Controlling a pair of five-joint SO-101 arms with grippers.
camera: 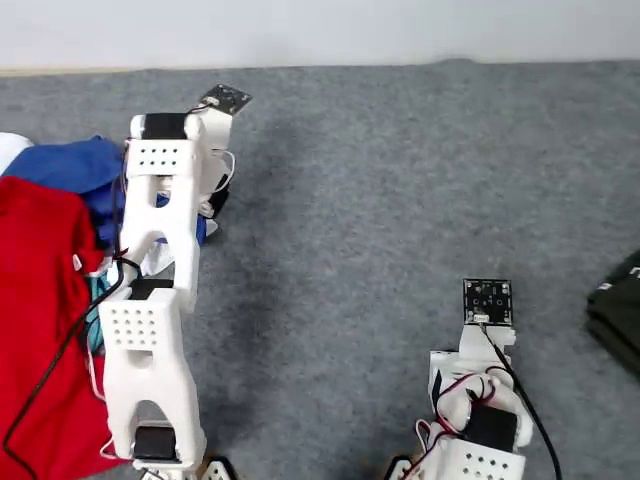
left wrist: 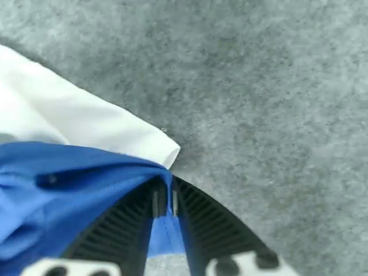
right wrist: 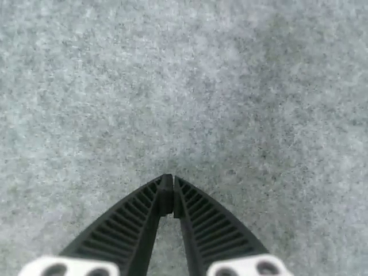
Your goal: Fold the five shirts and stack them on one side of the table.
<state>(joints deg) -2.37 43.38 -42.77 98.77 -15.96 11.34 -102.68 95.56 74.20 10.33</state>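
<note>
Between the tightly closed jaws of the left gripper (left wrist: 164, 198) a fold of the blue shirt (left wrist: 69, 190) was pinched. Just beyond the tips lay a white shirt (left wrist: 75, 115), its edge overlapped by the blue cloth, on the grey table (left wrist: 276, 86). Beside that arm a red shirt (camera: 40, 330) was spread. Right gripper (right wrist: 172, 195): jaws pressed together, holding nothing, above bare table; well off to its side lay a dark garment (camera: 618, 310)
</note>
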